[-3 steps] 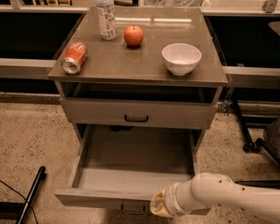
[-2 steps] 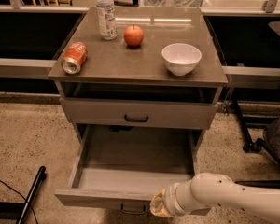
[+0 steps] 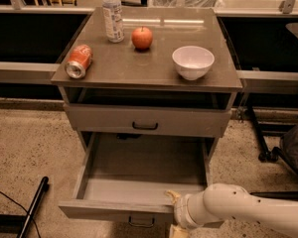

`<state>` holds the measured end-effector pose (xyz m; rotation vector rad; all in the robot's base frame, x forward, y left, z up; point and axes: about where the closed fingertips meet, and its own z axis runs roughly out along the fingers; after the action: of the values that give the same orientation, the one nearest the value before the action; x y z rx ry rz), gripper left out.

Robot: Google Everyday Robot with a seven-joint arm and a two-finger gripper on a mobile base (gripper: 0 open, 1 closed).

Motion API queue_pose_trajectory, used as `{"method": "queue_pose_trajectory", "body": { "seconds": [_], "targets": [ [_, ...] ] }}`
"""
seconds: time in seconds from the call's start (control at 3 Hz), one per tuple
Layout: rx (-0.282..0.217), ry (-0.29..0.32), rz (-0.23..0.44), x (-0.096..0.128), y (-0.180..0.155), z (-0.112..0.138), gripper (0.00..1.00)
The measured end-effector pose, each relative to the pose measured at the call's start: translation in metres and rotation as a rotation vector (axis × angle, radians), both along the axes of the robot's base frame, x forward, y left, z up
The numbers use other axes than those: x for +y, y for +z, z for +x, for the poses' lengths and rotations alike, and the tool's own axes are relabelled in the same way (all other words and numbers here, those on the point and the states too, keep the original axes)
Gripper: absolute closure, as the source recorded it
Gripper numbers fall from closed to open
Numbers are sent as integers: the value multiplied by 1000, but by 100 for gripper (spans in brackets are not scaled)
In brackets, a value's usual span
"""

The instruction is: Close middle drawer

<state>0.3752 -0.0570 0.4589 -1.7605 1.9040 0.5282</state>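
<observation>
The middle drawer is a grey wooden box pulled far out of the cabinet, with a plain grey inside that holds nothing. Its low front faces me, with a small dark bail handle at the centre. My gripper is at the drawer front's top edge, right of the handle and against the front panel. My white arm reaches in from the lower right.
Above, another grey drawer front with a dark handle sits slightly out. On the cabinet top stand a water bottle, a red apple, a white bowl and a lying red can. A black pole lies on the floor at left.
</observation>
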Motion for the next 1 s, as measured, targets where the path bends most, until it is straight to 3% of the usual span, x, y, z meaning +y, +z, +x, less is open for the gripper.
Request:
{"method": "queue_pose_trajectory", "body": {
  "seconds": [0.67,1.0],
  "targets": [
    [-16,6,3,0,6,-2,0],
    [-63,34,-19,-10,23,-10,16]
  ]
}}
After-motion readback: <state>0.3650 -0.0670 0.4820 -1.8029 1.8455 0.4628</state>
